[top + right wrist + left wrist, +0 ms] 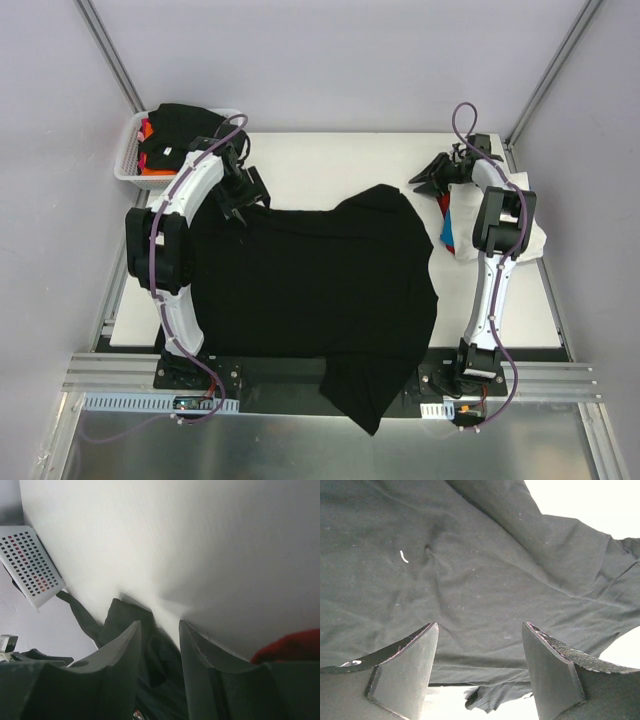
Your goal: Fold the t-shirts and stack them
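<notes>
Black t-shirt (pixel 310 290) fills centre — basket (pixel 127 162) far-left.

Spread black t-shirt (pixel 310 285): 1. Basket (pixel 127 152): 1. Claws: 2 — left claw (pixel 247 205), right claw (pixel 427 174).

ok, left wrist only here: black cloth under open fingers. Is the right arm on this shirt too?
Observer: No. The right gripper hangs open over the bare white table, just past the far right corner of the large black cloth t-shirt.
Operator: Is the shirt fully on the table?
Observer: No. One end drapes over the table's near edge.
Operator: More shirts anywhere?
Observer: A white mesh plastic basket at far left holds a black garment over orange cloth.
</notes>
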You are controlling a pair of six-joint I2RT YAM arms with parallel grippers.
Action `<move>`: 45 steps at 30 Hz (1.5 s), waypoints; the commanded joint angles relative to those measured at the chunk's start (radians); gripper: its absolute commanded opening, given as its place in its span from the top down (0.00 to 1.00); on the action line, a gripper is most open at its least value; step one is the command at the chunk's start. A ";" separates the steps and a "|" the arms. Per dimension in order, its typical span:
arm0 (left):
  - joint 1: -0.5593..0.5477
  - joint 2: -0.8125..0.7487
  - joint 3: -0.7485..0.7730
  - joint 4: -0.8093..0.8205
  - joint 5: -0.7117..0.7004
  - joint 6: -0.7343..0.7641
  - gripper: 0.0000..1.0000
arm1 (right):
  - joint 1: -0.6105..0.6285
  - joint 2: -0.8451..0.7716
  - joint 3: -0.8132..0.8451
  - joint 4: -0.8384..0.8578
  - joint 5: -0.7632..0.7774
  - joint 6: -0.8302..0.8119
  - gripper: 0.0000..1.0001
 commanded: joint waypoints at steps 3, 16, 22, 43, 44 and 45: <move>-0.003 -0.006 0.009 -0.003 0.043 0.036 0.32 | 0.004 -0.043 0.028 -0.011 0.011 -0.024 0.60; -0.001 -0.036 -0.032 -0.002 0.006 0.088 0.32 | 0.076 -0.044 -0.040 0.111 -0.020 0.060 0.60; -0.001 -0.055 -0.045 -0.003 -0.011 0.103 0.32 | 0.103 -0.069 -0.079 0.131 -0.020 0.066 0.60; 0.002 -0.069 -0.092 0.013 -0.012 0.125 0.32 | 0.108 -0.142 -0.126 0.125 0.012 0.051 0.99; 0.003 -0.069 -0.097 0.015 -0.009 0.125 0.32 | 0.108 -0.141 -0.116 0.122 0.023 0.054 0.99; 0.003 -0.067 -0.097 0.015 -0.009 0.125 0.32 | 0.108 -0.139 -0.106 0.119 0.030 0.059 0.99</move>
